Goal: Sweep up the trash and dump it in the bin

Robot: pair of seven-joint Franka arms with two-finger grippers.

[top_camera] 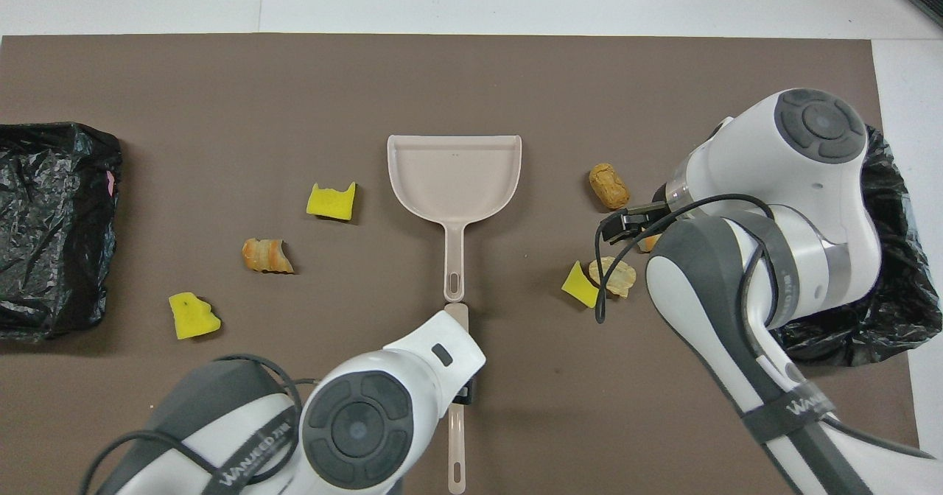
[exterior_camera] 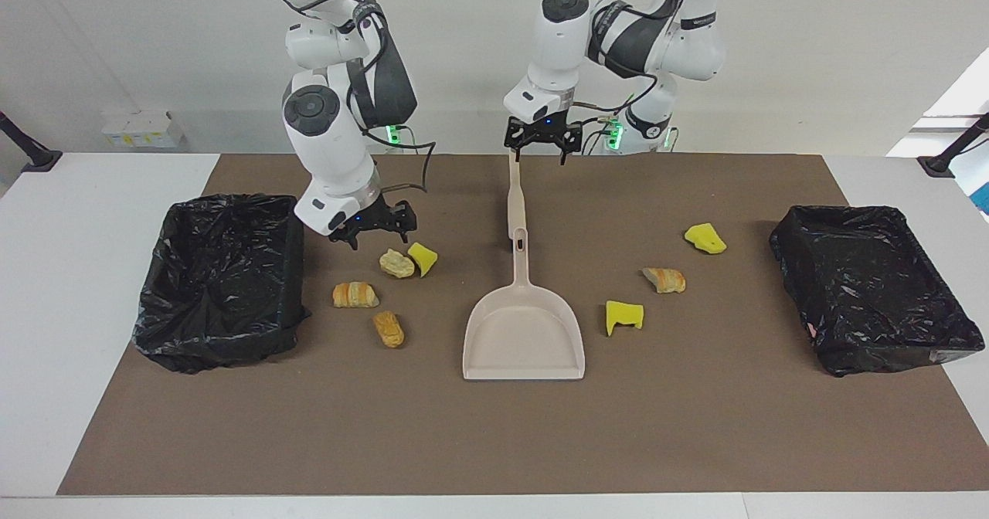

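Several pieces of trash lie on the brown mat. Yellow chunks [exterior_camera: 423,258] [exterior_camera: 624,316] [exterior_camera: 705,239] and tan bread bits [exterior_camera: 355,295] [exterior_camera: 389,328] [exterior_camera: 664,279] lie on both sides of the beige dustpan [exterior_camera: 524,334]. The beige brush [exterior_camera: 515,195] lies in line with the dustpan's handle, nearer to the robots. My left gripper [exterior_camera: 538,152] hangs open high above the brush's middle. My right gripper [exterior_camera: 378,239] stands open high over the mat, beside a tan piece [exterior_camera: 396,263]. One bin [exterior_camera: 220,279] is lined with a black bag at the right arm's end.
A second black-lined bin [exterior_camera: 873,287] sits at the left arm's end of the table. In the overhead view my left arm covers part of the brush [top_camera: 456,436]. My right arm partly hides one bread bit [top_camera: 650,242] and the bin [top_camera: 884,311].
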